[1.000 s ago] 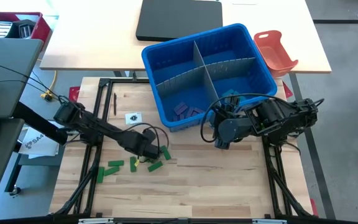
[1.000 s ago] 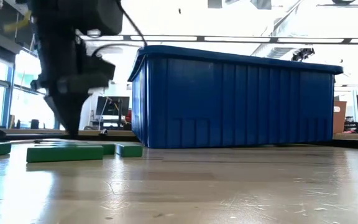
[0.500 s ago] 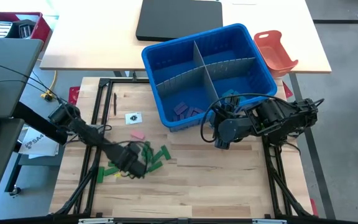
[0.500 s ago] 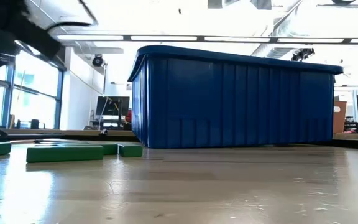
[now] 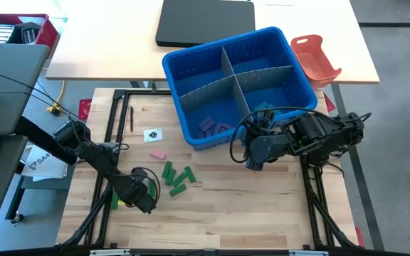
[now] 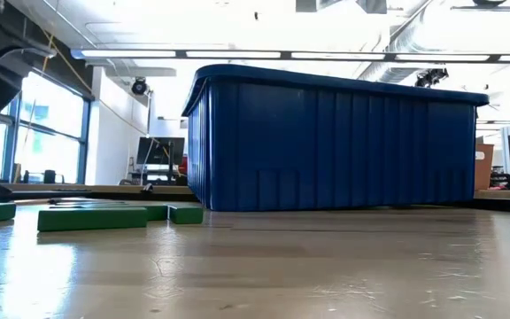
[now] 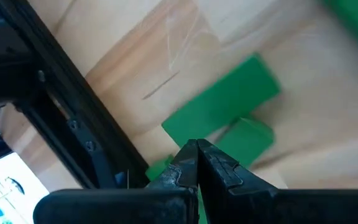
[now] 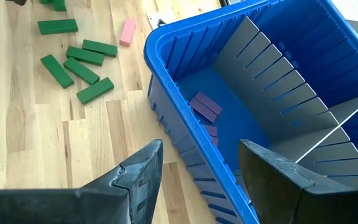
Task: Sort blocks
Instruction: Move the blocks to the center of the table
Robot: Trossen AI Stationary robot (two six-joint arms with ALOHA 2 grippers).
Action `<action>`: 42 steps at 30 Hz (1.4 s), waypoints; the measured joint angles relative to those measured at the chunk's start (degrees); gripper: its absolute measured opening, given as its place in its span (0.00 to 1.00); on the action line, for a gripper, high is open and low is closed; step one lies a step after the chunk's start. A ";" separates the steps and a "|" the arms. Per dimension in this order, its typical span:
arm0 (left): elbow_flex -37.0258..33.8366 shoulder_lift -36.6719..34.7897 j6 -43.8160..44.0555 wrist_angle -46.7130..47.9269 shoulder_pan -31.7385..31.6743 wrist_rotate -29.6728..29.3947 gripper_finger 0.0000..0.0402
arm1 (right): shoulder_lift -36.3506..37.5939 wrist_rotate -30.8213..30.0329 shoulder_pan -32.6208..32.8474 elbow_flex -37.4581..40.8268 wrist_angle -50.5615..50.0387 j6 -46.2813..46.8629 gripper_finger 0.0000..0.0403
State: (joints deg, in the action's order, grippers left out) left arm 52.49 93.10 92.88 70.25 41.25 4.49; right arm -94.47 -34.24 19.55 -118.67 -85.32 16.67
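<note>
This is a robotics lab or research workroom. A pale wooden butcher-block counter (image 5: pixel 248 206) carries a black metal rig frame (image 5: pixel 112 135) with two dark robot arms mounted on it. Behind stands a light-topped desk (image 5: pixel 105 50) with a flat black mat (image 5: pixel 205 21), and a red plastic bin (image 5: pixel 20 28) sits to one side. The low view shows long ceiling strip lights (image 6: pixel 237 55), exposed ducting (image 6: pixel 432 27), tall windows (image 6: pixel 51 133) and computer monitors (image 6: pixel 158 151) in an open hall.
</note>
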 joint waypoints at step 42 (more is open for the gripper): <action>-4.53 -0.45 2.31 -17.67 0.01 -24.61 0.00 | -0.01 -0.02 0.00 0.00 -0.17 -0.15 0.51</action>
State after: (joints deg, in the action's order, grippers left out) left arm 47.95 92.65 95.20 52.57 41.25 -20.12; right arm -94.48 -34.26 19.55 -118.67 -85.49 16.51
